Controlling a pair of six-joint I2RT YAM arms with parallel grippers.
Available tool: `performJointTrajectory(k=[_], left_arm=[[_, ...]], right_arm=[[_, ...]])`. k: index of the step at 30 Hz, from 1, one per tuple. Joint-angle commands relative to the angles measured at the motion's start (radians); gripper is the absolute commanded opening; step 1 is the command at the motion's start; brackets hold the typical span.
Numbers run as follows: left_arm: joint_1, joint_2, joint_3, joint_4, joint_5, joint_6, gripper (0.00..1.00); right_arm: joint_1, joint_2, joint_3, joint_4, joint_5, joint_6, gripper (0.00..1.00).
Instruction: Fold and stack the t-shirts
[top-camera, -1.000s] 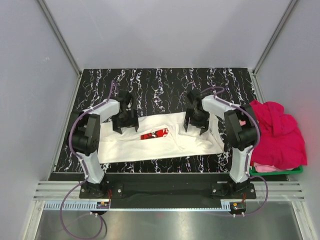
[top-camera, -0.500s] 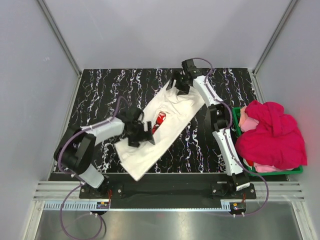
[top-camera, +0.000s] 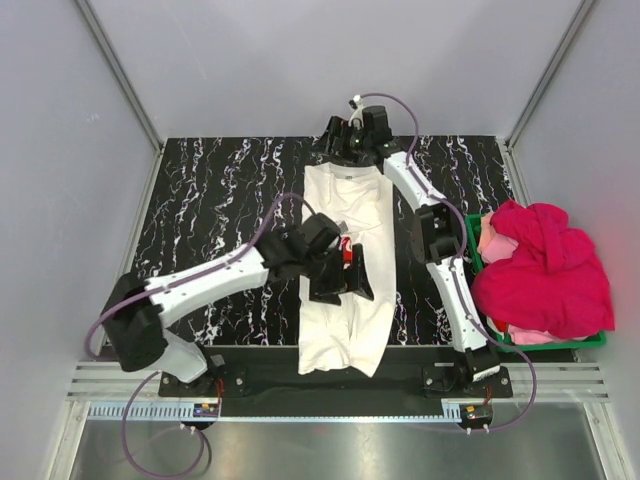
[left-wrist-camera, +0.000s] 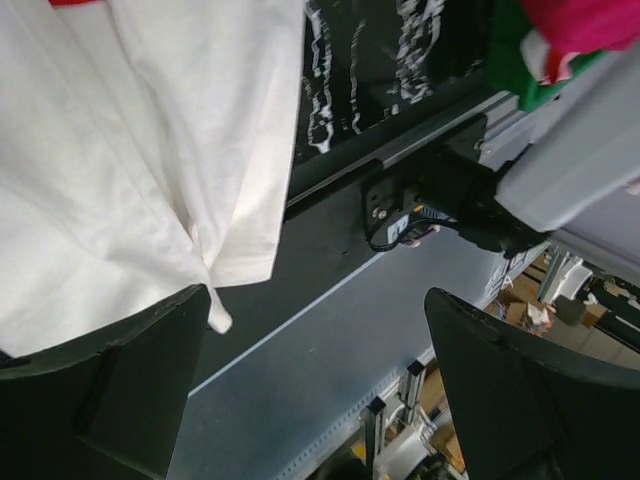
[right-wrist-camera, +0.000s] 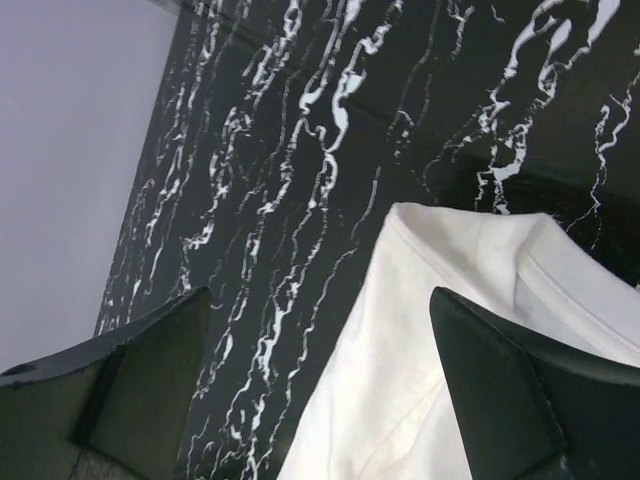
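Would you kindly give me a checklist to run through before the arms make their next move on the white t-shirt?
1. Left gripper open, holding nothing: ok.
2. Right gripper open, holding nothing, above the collar: ok.
3. White t-shirt laid lengthwise, collar at the far end: ok.
4. Hem fully on the table: not ok; it lies over the black strip at the near edge.
5. Shirt's middle flat: cannot tell; the left gripper covers it.
6. Pink t-shirts piled in the green basket, apart from the white one: ok.
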Motion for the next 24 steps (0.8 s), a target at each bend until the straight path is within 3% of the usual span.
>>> performJointTrajectory(k=[1,2,5,11,18,24], left_arm=[[0.001,-0.131,0.103,-0.267,-0.163,0.065,0.96],[0.013,-0.144,0.115,-0.297,-0.239,0.088,0.98],[0.113,-0.161,0.115,-0.314,-0.298,0.196,0.97],[0.282,-0.029,0.167,-0.139,-0.285,0.389,0.92],[0.382,0.412,0.514,-0.099,-0.169,0.475,0.87],[0.425,0.692,0.747,-0.133,-0.145,0.466,0.86]], right_arm=[[0.0,-0.234,-0.014,0.004,0.008,-0.079,0.98],[0.0,-0.26,-0.038,-0.03,0.029,-0.088,0.98],[0.0,-0.387,-0.167,-0.183,0.163,-0.111,0.97],[-0.002,-0.604,-0.509,-0.473,0.483,-0.117,0.93],[0.001,-0.584,-0.678,-0.535,0.441,-0.176,0.73],[0.0,-0.411,-0.57,-0.596,0.418,-0.199,0.6]])
